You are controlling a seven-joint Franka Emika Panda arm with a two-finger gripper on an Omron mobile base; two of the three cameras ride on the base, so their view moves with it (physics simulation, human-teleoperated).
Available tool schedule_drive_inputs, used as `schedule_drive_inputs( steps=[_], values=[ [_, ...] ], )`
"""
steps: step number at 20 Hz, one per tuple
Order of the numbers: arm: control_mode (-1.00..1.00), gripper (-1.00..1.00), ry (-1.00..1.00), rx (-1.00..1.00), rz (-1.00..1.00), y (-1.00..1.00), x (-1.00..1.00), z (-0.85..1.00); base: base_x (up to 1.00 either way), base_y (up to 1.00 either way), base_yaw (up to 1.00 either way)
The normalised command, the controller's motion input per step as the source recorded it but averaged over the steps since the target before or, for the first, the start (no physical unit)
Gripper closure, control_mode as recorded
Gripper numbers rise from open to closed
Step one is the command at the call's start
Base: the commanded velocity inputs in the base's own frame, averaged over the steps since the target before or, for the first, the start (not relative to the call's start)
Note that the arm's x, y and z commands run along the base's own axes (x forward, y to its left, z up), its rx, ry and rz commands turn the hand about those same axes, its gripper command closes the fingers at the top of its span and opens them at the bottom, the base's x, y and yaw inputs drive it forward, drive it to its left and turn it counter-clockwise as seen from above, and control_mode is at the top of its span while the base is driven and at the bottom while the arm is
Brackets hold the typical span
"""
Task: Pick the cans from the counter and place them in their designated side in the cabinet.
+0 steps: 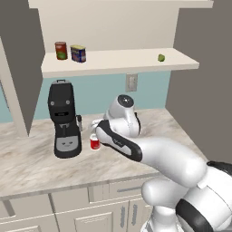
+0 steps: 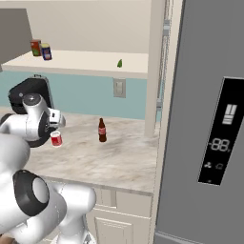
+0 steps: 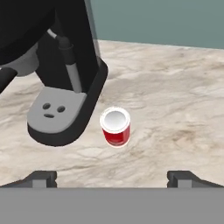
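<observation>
Two cans stood at about 10 o'clock in the left base view on the long shelf board of the cabinet [image 1: 136,61]: the dark blue can [image 1: 78,53] with its yellow top, upright, and just beside it at its 9 o'clock a dark red can [image 1: 61,50] with a green mark; whether the two touched could not be told. A small green object [image 1: 161,57] sat well apart from them toward 3 o'clock on the same board. Below, the bright red can [image 3: 116,127] stood upright on the counter [image 1: 36,163], its pale top facing the hand camera, just beside the grey drip base of a black coffee machine [image 1: 63,120], which lay at the can's 9 o'clock in the hand view and crowded that side. The gripper [image 3: 112,177] hung above the can with its fingers spread wide, holding nothing, the two dark fingertips [image 3: 41,177] at 7 and 5 o'clock of the hand view and clear of the can. In the right base view a slim brown bottle [image 2: 101,130] stood upright at the red can's 3 o'clock, apart from it, with a wall socket [image 2: 119,87] above it at 1 o'clock and a grey refrigerator [image 2: 209,119] with a dark display panel at the far 3 o'clock edge.
</observation>
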Motion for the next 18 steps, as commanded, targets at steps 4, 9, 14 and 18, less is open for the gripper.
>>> schedule_drive_inputs(
  steps=[4,9,14,18],
  values=[
    [-1.0,-1.0,0.01,0.0,0.0,0.05,0.17,-0.15,0.0,0.0,0.0],
    [-1.0,-1.0,0.0,0.0,0.0,0.05,0.16,-0.15,0.0,0.0,0.0],
    [-1.0,-1.0,0.0,0.0,0.0,0.05,0.16,-0.14,0.0,0.0,0.0],
    [-1.0,-1.0,0.0,0.0,0.0,0.05,0.15,-0.15,0.0,0.0,0.0]
  ],
)
